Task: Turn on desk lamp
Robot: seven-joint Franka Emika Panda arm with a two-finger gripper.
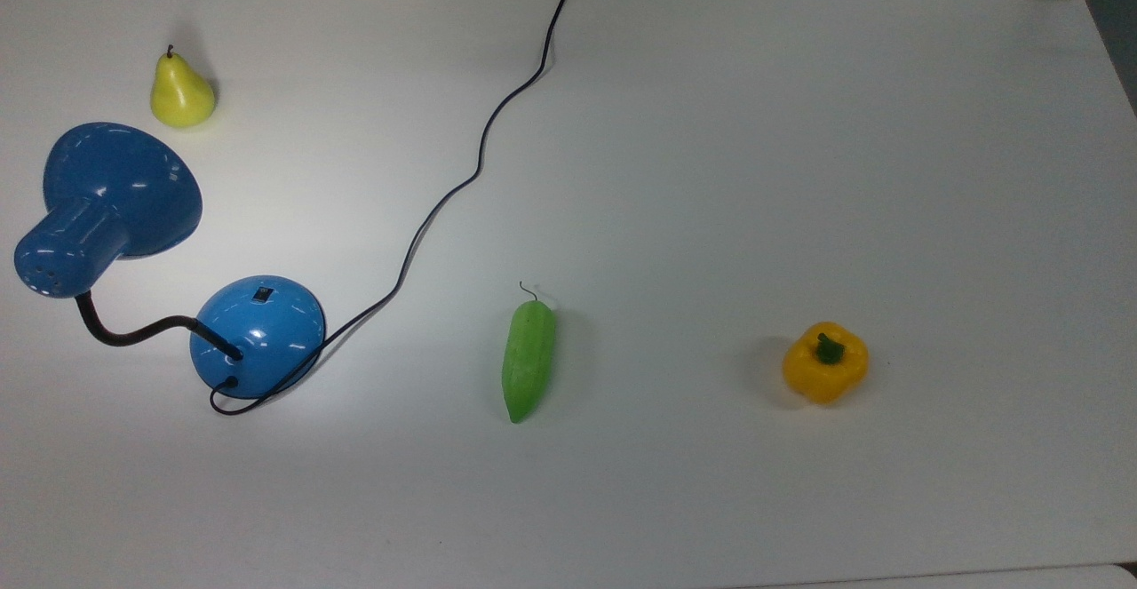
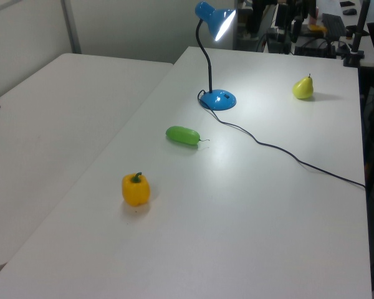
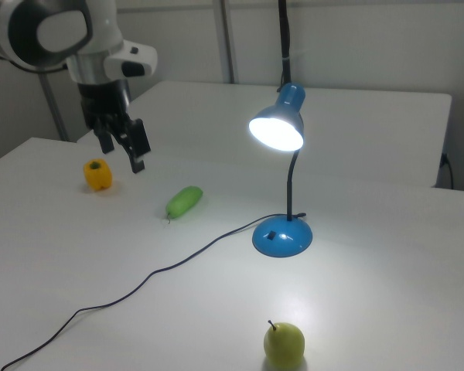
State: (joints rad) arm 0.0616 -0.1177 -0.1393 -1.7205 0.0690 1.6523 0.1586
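Desk lamp (image 1: 115,251), in the top view, stands at the top view's left: glossy blue bell shade, black bendy gooseneck (image 1: 133,333) and a round domed base (image 1: 258,336) with a small black switch (image 1: 260,293) on the dome's far slope. Its thin black cord (image 1: 462,185) snakes off toward the table's far edge. Nearby lie a yellow pear (image 1: 181,91), a green cucumber (image 1: 528,360) and a yellow bell pepper (image 1: 825,362), all smooth and plastic-looking, on the matte white table (image 1: 799,127).

The left view shows the lamp at the far side of the table, its shade glowing and a bright pool on the tabletop, so I judge it already lit.

In the right view the gripper (image 3: 122,147) hangs in the air, its fingers apart and empty, well away from the lamp. The shade shines brightly here. The lamp looks light and top-heavy, its lacquer slippery; nothing needs grasping, and a short downward press on the switch, over the broad base, should not tip it.
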